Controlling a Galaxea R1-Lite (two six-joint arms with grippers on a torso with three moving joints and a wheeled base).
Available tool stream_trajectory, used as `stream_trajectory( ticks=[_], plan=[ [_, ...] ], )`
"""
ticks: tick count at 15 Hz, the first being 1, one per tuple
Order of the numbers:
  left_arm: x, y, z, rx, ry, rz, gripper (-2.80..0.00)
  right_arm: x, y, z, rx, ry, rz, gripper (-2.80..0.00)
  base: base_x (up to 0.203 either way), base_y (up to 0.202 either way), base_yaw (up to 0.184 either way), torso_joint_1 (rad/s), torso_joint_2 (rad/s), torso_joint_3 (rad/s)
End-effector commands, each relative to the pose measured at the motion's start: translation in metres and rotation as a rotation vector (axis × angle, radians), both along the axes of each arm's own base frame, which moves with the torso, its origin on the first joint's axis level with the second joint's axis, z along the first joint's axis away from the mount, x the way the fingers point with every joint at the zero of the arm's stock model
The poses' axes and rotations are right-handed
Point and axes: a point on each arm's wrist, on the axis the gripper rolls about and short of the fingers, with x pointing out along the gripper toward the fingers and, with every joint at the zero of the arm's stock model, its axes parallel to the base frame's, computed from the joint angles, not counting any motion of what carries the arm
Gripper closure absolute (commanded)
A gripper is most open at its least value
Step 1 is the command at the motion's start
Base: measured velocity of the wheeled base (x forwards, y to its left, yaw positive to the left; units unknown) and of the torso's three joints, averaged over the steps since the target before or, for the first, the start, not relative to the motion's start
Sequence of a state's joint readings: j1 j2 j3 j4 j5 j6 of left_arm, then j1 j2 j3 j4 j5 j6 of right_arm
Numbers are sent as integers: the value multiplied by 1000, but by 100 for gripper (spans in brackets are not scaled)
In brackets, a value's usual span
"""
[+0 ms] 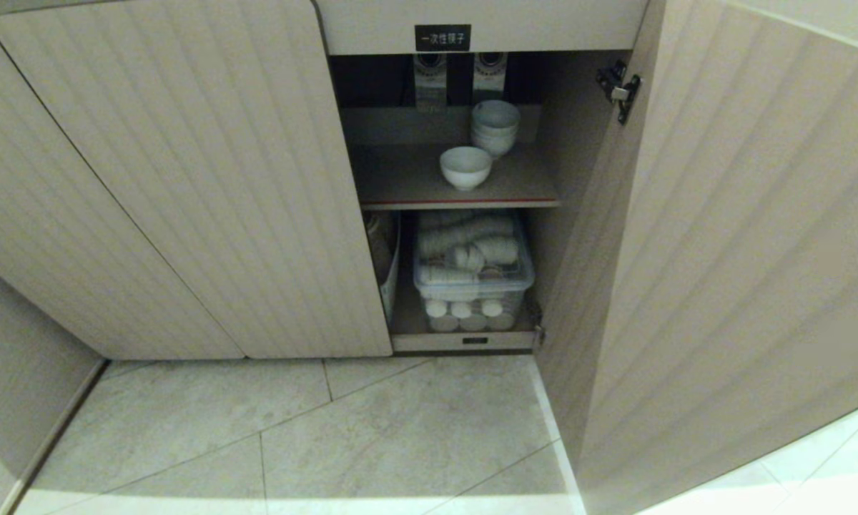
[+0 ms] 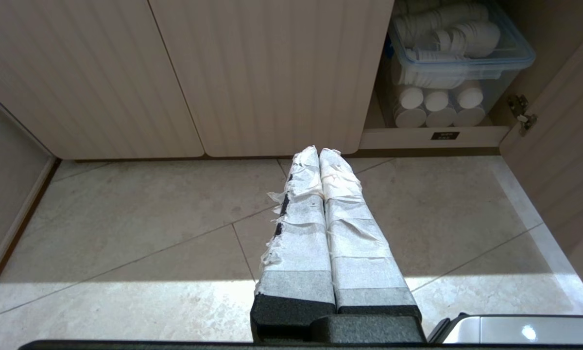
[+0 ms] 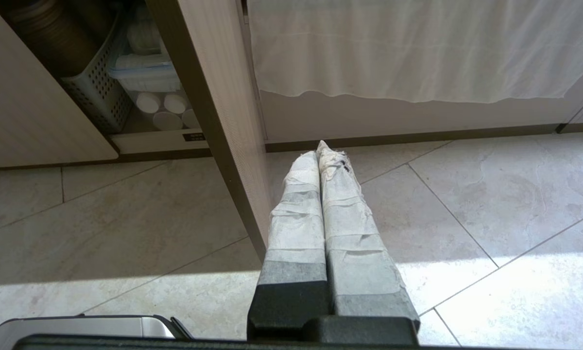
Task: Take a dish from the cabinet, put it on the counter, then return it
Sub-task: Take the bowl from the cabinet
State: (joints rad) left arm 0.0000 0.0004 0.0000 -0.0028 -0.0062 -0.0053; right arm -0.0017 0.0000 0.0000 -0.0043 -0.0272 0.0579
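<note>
The dish [image 1: 465,167], a single white bowl, sits upright near the front of the red-edged upper shelf [image 1: 465,203] in the open cabinet [image 1: 186,179]. Behind it stands a nested stack of like white bowls [image 1: 495,127]. Neither arm shows in the head view. My left gripper [image 2: 319,151] is shut and empty, low over the floor tiles before the closed left door. My right gripper [image 3: 319,150] is also shut and empty, just to the outer side of the open right door [image 3: 214,121]. The counter is out of view.
The open right door [image 1: 722,250] swings out far into the room. On the lower shelf stands a clear lidded bin [image 1: 472,272] of white paper cups, with a perforated basket [image 3: 97,92] beside it. A black label [image 1: 442,37] sits above the opening. A white curtain [image 3: 418,48] hangs at right.
</note>
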Motion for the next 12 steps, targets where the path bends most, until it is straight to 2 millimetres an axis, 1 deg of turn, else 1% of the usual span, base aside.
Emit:
stream_trajectory(
  ticks=[1,12],
  plan=[
    [0,0,0,-1,-1,0,0,0,0,0,0,0,0,0,0,0,0,0,0,0],
    [0,0,0,-1,-1,0,0,0,0,0,0,-2,0,0,0,0,0,0,0,0]
  ],
)
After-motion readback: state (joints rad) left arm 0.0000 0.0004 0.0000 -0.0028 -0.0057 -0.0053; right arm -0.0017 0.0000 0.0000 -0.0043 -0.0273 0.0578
